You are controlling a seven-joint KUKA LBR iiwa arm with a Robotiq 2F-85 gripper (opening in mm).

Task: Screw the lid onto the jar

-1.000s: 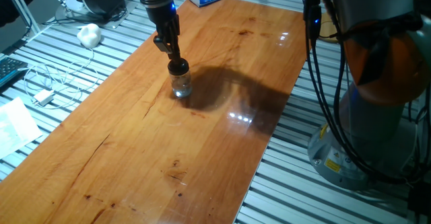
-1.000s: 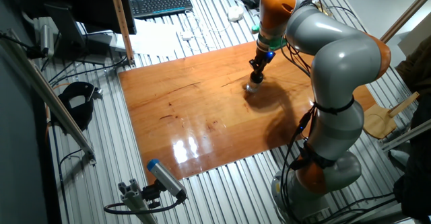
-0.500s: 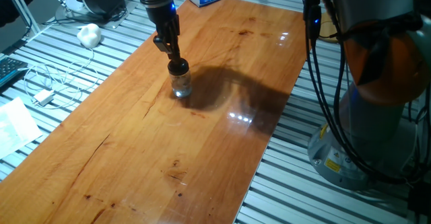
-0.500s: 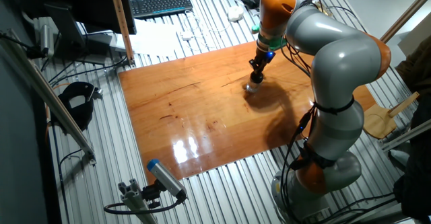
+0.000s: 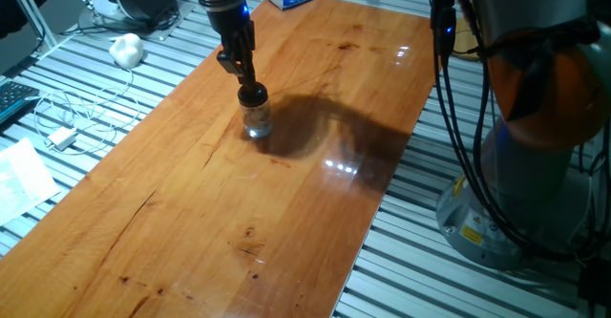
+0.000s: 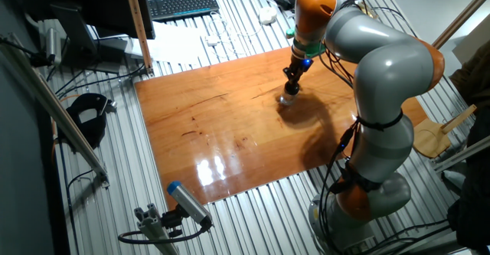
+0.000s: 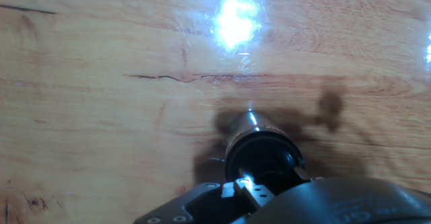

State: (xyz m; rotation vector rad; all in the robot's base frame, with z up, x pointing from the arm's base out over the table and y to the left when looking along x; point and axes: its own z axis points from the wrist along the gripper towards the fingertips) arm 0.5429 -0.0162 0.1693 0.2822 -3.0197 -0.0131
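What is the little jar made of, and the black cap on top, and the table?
The jar looks like clear glass: you can see through it and it glints. The lid seems glossy black, maybe plastic; the pictures cannot settle that. The table looks like varnished wood, with grain lines, dark knots and bright reflections of the lamps.

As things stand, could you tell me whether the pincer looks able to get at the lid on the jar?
Probably yes: the pincer is directly above the lid, which sits on the jar, apparently touching it, with nothing between them.
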